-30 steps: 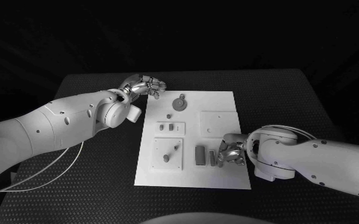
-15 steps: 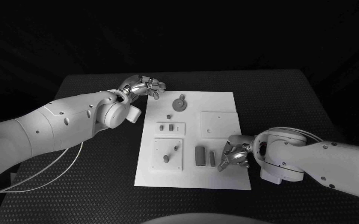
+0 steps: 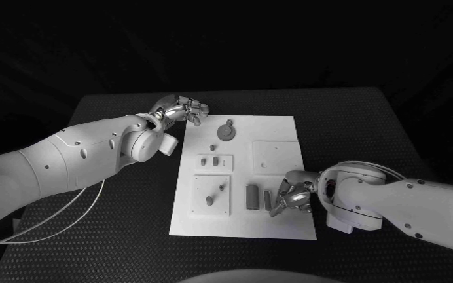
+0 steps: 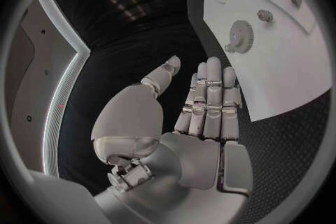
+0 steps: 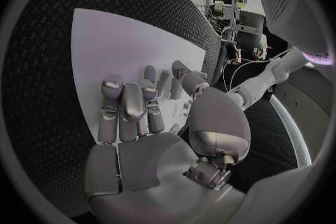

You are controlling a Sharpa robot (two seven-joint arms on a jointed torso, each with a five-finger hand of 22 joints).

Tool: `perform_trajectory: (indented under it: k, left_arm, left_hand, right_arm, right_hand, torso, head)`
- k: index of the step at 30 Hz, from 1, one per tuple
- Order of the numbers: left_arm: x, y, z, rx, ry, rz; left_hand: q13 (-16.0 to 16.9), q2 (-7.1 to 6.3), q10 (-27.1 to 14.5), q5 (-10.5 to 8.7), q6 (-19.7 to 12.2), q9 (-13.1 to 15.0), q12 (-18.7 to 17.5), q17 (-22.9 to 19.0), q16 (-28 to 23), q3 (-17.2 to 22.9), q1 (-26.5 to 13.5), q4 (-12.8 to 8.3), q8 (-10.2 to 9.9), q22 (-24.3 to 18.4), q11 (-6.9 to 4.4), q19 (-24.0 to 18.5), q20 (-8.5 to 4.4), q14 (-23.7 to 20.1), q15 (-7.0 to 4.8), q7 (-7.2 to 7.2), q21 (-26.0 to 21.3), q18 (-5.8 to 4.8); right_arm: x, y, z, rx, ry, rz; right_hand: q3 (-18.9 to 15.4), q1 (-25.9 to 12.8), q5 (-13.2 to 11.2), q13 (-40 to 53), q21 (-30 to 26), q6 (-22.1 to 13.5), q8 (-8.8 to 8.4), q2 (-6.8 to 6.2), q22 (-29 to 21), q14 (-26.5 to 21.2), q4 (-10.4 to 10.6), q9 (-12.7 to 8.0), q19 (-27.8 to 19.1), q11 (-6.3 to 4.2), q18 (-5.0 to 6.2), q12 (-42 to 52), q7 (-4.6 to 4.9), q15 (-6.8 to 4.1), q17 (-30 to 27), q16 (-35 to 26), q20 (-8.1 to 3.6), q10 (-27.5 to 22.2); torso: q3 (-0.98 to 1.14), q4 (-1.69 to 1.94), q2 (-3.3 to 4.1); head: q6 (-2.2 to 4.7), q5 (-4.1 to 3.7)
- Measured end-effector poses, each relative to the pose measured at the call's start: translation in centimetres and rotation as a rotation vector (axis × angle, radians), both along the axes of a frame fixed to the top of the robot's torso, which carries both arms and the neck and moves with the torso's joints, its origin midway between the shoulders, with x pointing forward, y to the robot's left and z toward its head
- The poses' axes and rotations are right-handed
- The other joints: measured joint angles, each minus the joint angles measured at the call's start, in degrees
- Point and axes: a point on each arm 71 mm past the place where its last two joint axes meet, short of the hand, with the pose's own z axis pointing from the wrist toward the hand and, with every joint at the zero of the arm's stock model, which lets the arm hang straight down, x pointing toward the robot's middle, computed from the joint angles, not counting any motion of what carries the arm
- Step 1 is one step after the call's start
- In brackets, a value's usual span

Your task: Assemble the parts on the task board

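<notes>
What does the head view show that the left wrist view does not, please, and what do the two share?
Head view alone: the right hand at the board's near right, beside two upright blocks, and the whole black table.

Left wrist view alone: the left hand's palm side, fingers straight and together, holding nothing.

Both: the left hand, the white board and the round gear on it.

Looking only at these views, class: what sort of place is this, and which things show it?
Probably a robotics lab test bench. A white task board with small parts lies on a black textured table; two robot hands, left hand and right hand, work there; equipment and cables stand behind.
</notes>
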Motion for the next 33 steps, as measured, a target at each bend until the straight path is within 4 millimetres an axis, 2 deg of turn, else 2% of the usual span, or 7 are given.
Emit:
perform_trajectory:
  k: [11,13,16,19,27,28,33]
  left_arm:
    - [0.0,0.0,0.0,0.000,0.001,-0.001]
    - [0.0,0.0,0.0,0.001,0.001,-0.001]
    - [0.0,0.0,0.0,0.001,0.001,-0.001]
    - [0.0,0.0,0.0,0.001,0.001,0.000]
    - [0.0,0.0,0.0,0.001,0.002,0.000]
    - [0.0,0.0,0.0,0.001,0.002,0.000]
    - [0.0,0.0,0.0,0.002,0.002,-0.001]
  left_hand:
    - [0.0,0.00,-0.2,0.00,0.0,0.0,0.0,0.1,0.0,0.0,0.0,0.0,0.0,0.1,-0.19,0.0,0.00,0.0,0.00,0.00,0.0,0.00]
    - [0.0,0.00,-0.2,0.00,0.0,0.0,0.0,0.1,0.0,0.0,0.0,0.0,0.0,0.1,-0.19,0.0,0.00,0.0,0.00,-0.01,0.0,0.00]
    - [0.0,0.00,-0.2,0.00,0.0,0.0,0.0,0.1,0.0,0.0,0.0,0.0,0.0,0.1,-0.20,0.0,0.00,0.0,0.00,-0.01,0.0,0.00]
    - [0.0,0.00,-0.2,0.00,0.0,0.0,0.0,0.1,0.0,0.0,0.0,0.0,0.0,0.0,-0.20,0.0,0.00,0.0,0.00,-0.01,0.0,0.00]
    - [0.0,0.00,-0.2,0.00,0.0,0.0,0.0,0.1,0.0,0.0,0.0,0.0,0.0,0.1,-0.20,0.0,0.00,0.0,0.00,-0.01,0.0,0.00]
    - [0.0,0.00,-0.2,0.00,0.0,0.0,0.0,0.1,0.0,0.0,0.0,0.0,0.0,0.1,-0.20,0.0,0.00,0.0,0.00,-0.01,0.0,0.00]
    - [0.0,0.00,-0.2,0.00,0.0,0.0,0.0,0.1,0.0,0.0,0.0,0.0,0.0,0.1,-0.20,0.0,0.00,0.0,0.00,-0.01,0.0,0.00]
  right_arm:
    - [0.2,0.7,0.0,-0.009,-0.021,0.022]
    - [0.2,0.8,0.0,-0.013,-0.026,0.025]
    - [0.3,0.7,0.0,-0.019,-0.033,0.026]
    - [0.4,0.8,0.0,-0.023,-0.039,0.028]
    - [0.3,1.0,0.0,-0.029,-0.045,0.039]
    - [0.4,1.1,0.0,-0.030,-0.046,0.041]
    - [0.5,1.2,-0.1,-0.039,-0.054,0.045]
  right_hand:
    - [0.7,-0.1,-0.6,0.2,0.0,0.2,0.30,1.47,-0.1,0.0,0.7,0.1,0.0,-0.01,-0.07,0.0,-0.22,0.00,0.3,0.3,0.00,0.0]
    - [0.8,-0.7,-0.6,0.2,0.0,0.2,0.30,2.96,-0.1,0.0,1.6,0.2,0.0,-0.13,-0.11,0.0,-0.23,0.00,0.3,0.3,0.00,0.1]
    - [1.0,-1.2,-0.6,0.2,0.0,0.3,0.30,3.68,-0.1,0.1,1.9,0.2,0.0,-0.22,-0.26,0.1,-0.26,-0.05,0.4,0.5,0.00,0.2]
    - [1.6,-1.8,-0.6,0.4,0.0,0.3,0.35,5.94,-0.1,0.1,3.0,0.2,0.0,-0.32,0.06,0.6,-0.33,-0.22,0.3,0.4,0.00,0.4]
    - [7.1,-1.8,-0.9,1.1,0.0,0.8,0.64,8.51,-0.2,-0.7,4.2,0.3,-0.2,-0.78,0.46,1.6,-0.77,-0.78,-1.1,-1.1,-0.19,1.4]
    - [8.8,-1.2,-0.8,1.2,0.0,0.8,0.64,10.37,-0.2,-0.7,4.4,0.3,-0.2,-0.88,0.46,1.6,-0.77,-0.78,-1.2,-1.1,-0.19,1.5]
    - [10.6,-0.9,-0.8,1.2,0.4,0.8,0.87,10.53,-0.2,-0.7,3.1,0.4,-0.3,-0.93,0.46,1.6,-0.78,-0.78,-1.3,-1.1,-0.12,1.6]
  torso:
    - [-0.04,0.05,0.02]
    - [-0.04,0.05,0.02]
    - [-0.04,0.07,0.02]
    - [-0.04,0.08,0.02]
    - [-0.03,0.07,0.02]
    - [-0.03,0.06,0.02]
    - [-0.03,0.03,0.01]
  head:
    - [-0.01,-0.05]
    - [-0.01,-0.04]
    - [-0.04,0.02]
    - [-0.10,0.09]
    - [-0.20,0.18]
    - [-0.20,0.18]
    - [-0.22,0.19]
